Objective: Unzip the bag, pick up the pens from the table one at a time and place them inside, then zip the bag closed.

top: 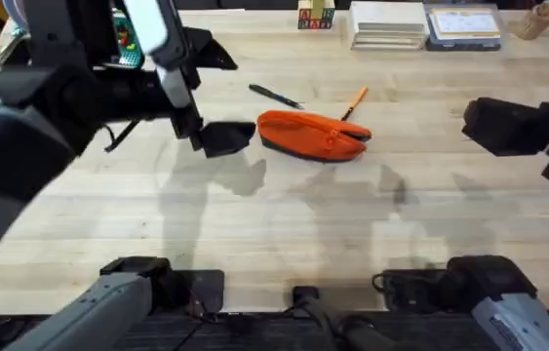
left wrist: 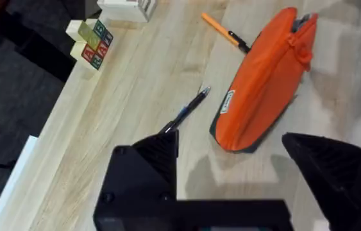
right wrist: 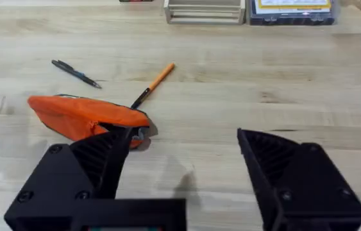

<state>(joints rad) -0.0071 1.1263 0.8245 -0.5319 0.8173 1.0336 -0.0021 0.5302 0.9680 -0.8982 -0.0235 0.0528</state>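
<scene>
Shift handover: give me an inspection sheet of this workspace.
Surface: table, light wood planks, bare in front.
Job's things: bag lying unzipped; dark pen and orange pen on the table behind it.
Clutter: letter blocks, clear trays, blue-rimmed case along the far edge.
Hands: left hand open beside the bag's end; right hand open, empty.
Cables: dark cable under the left arm.
Surroundings: dark floor beyond the table's edge.

One orange bag (top: 311, 135) on the surface (top: 284, 224). Two pens next to it: one dark pen (top: 275, 95) and one orange pen (top: 354, 101). Two claws around, left claw (top: 217, 137) and right claw (top: 493, 125). One stack of toy blocks (top: 316, 15) at the back.
</scene>
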